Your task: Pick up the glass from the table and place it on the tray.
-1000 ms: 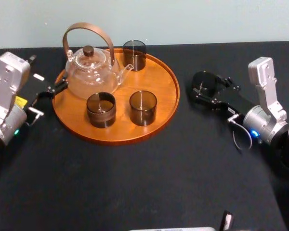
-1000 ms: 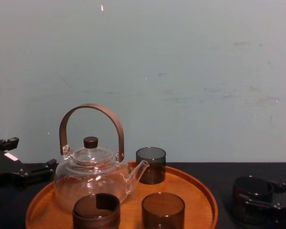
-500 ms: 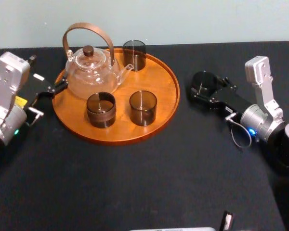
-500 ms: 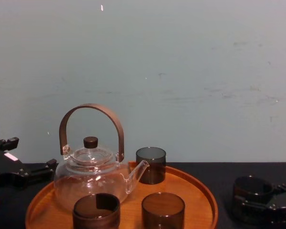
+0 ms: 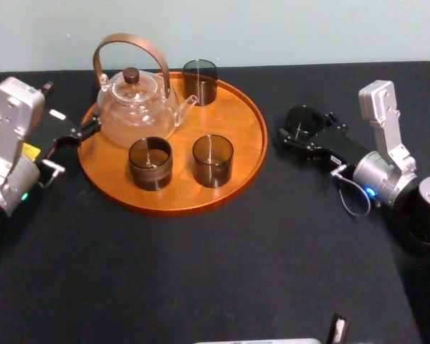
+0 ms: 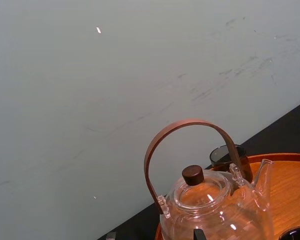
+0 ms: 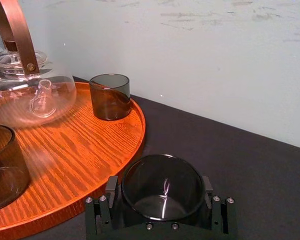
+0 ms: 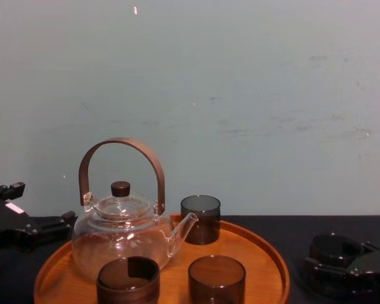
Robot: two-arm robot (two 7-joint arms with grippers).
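Observation:
A dark smoked glass [image 5: 304,119] stands just right of the tray [image 5: 240,118], over the black table [image 5: 201,272]. My right gripper [image 5: 299,130] is open around the glass, with one finger on each side of it. In the right wrist view the glass [image 7: 162,187] sits upright between the black fingers [image 7: 110,192], a short way from the tray's rim [image 7: 135,135]. In the chest view the glass [image 8: 334,248] is low at the right. Whether it touches the table I cannot tell. My left gripper [image 5: 72,107] rests open beside the tray's left edge.
On the tray stand a clear glass teapot [image 5: 135,107] with a brown handle and three dark glasses: one at the back [image 5: 200,81] and two in front [image 5: 150,163], [image 5: 213,160]. The tray's right part is bare wood.
My right gripper has shifted a little to the left, toward the tray. The left arm has not moved.

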